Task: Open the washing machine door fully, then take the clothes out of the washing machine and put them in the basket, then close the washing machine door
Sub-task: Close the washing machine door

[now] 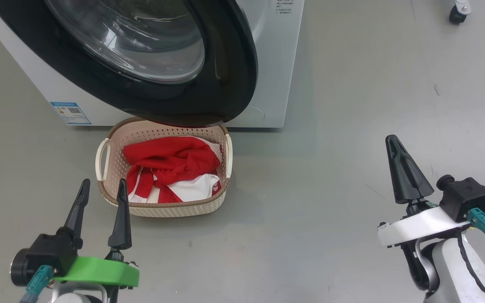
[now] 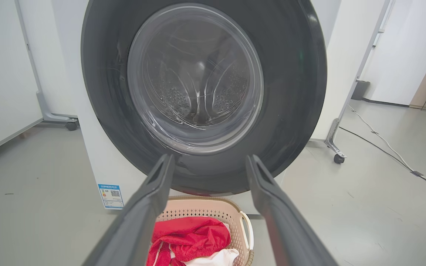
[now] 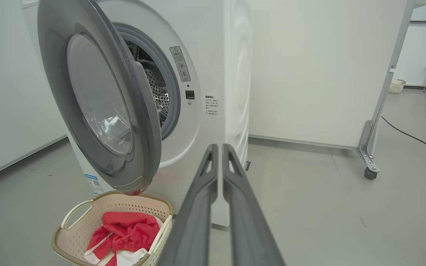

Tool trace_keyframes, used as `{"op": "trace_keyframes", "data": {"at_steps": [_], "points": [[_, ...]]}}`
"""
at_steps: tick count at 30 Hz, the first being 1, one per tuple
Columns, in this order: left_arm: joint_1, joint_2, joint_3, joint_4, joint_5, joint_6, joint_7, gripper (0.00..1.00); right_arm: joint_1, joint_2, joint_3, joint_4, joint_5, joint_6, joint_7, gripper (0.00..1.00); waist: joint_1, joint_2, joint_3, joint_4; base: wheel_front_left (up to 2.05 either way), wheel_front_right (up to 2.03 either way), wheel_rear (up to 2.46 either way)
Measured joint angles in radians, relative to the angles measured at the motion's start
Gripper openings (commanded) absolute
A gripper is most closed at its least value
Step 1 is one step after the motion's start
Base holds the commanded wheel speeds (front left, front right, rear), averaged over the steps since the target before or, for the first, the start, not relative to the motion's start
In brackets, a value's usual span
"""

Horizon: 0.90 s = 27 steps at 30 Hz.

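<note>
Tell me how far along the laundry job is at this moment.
Done: the door stands open and the clothes lie in the basket. In hand: nothing; the left pincer is open, the right pincer shut and empty, both clear of the door. Left: closing the door.

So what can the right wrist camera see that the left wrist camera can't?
Right wrist view: the washing machine door from the side, standing ajar, with the grey drum mouth behind it, small printed text on the washing machine front, and the right gripper with its fingers pressed together.

Left wrist view: that door face-on, drum holes seen through it, and the left gripper spread open.

Shared: the basket below the door's lower edge, the clothes inside it, and the blue label.
</note>
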Motion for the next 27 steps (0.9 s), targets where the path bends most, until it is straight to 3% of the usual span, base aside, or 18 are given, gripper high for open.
{"op": "trace_keyframes", "data": {"at_steps": [9, 17, 27], "points": [[-0.005, -0.014, -0.023, -0.009, 0.016, -0.014, 0.0, 1.0, -0.068, -0.062, 0.094, -0.033, -0.04, 0.009, 0.0, 0.0, 0.0, 0.0, 0.052, 0.029, 0.0, 0.0, 0.0], [-0.054, -0.02, -0.057, -0.014, 0.018, -0.019, 0.0, 1.0, -0.182, -0.147, 0.276, -0.046, -0.054, 0.009, 0.001, 0.0, 0.0, 0.0, 0.113, 0.073, 0.0, 0.0, 0.0], [-0.105, -0.025, -0.1, -0.019, 0.018, -0.025, 0.0, 1.0, -0.377, -0.243, 0.424, -0.052, -0.031, 0.009, 0.047, 0.0, 0.0, 0.0, 0.215, 0.15, 0.0, 0.0, 0.0]]}}
